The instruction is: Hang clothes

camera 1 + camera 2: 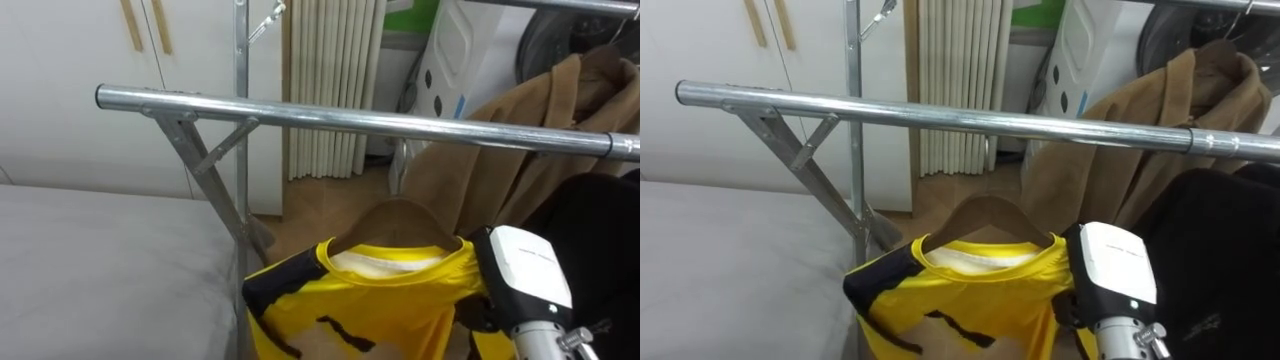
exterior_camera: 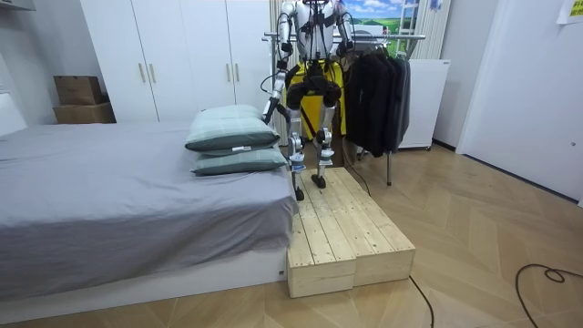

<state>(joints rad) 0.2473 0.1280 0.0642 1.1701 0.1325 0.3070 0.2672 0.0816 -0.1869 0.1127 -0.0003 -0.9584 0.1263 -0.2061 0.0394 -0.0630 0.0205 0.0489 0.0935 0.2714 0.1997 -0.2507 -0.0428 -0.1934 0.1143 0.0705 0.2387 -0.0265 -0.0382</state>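
A yellow shirt with black trim (image 1: 380, 300) sits on a wooden hanger (image 1: 400, 218). The hanger floats a little below the steel rail (image 1: 350, 120) of the clothes rack, and I see no hook on the rail. My right hand (image 1: 525, 265) comes up from the lower right. Its white back faces me and its dark fingers are closed on the shirt's right shoulder. In the room view I stand on a wooden platform (image 2: 351, 228) facing the rack. My left hand (image 2: 270, 111) hangs low by the bed side.
A brown coat (image 1: 500, 140) and a black garment (image 1: 600, 230) hang at the right of the rack. The rack's slanted brace and post (image 1: 215, 180) stand at the left. A grey bed (image 1: 100, 270) with pillows (image 2: 232, 128) lies left of it. White wardrobes stand behind.
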